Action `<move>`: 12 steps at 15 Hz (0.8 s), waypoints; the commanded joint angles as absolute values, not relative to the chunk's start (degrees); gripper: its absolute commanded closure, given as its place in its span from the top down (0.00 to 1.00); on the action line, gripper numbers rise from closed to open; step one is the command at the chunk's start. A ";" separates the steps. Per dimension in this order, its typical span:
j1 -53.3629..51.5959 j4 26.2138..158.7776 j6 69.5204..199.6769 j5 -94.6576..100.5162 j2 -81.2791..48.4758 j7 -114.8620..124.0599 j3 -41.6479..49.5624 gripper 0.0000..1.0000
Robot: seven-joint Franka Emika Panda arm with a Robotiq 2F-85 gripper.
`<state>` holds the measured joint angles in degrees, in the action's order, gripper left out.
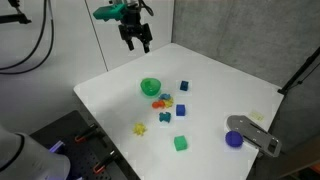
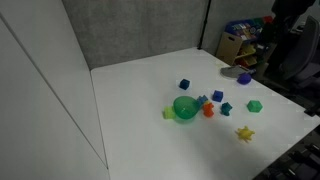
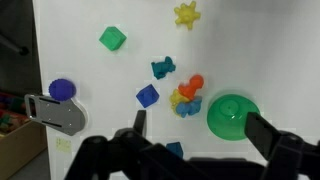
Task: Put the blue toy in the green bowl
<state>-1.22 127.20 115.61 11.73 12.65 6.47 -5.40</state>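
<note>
Green plastic bowl (image 3: pixel 232 115), small and round, sits empty at the wrist view's lower right; the pale teal-blue plastic toy piece (image 3: pixel 188 105) lies just left of it. My gripper (image 1: pixel 137 44) hangs wide open, empty, at upper frame; grasp and drop remain.

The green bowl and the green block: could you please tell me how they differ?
The green bowl is round and hollow; the green block is boxy with flat faces. The bowl is clearly wider than the block. The bowl sits close beside a cluster of small toys, while the block lies apart on its own. Both are green and rest on the white table.
</note>
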 commanded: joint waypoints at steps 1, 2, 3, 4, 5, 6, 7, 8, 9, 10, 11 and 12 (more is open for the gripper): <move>-0.48 126.07 121.11 12.15 7.91 7.85 -3.92 1.00; -0.25 125.77 122.56 12.10 6.20 8.11 -3.51 1.00; -0.04 125.58 123.86 12.30 4.72 8.67 -3.19 1.00; 0.28 125.50 125.69 13.14 2.91 10.37 -2.97 1.00; 0.41 125.43 127.02 13.09 1.40 11.42 -2.65 1.00; 0.47 125.40 128.65 13.23 -0.32 13.02 -2.36 1.00; 0.42 125.38 130.21 13.28 -1.80 14.27 -2.01 1.00; 0.30 125.23 131.94 13.10 -3.59 15.73 -1.60 1.00; 0.14 125.03 133.56 12.69 -5.20 16.51 -1.24 1.00; 0.02 124.89 135.04 12.04 -6.57 16.92 -0.89 1.00; -0.06 124.89 137.01 12.02 -7.94 17.72 -0.50 1.00; -0.15 124.74 138.68 11.80 -9.30 18.43 -0.07 1.00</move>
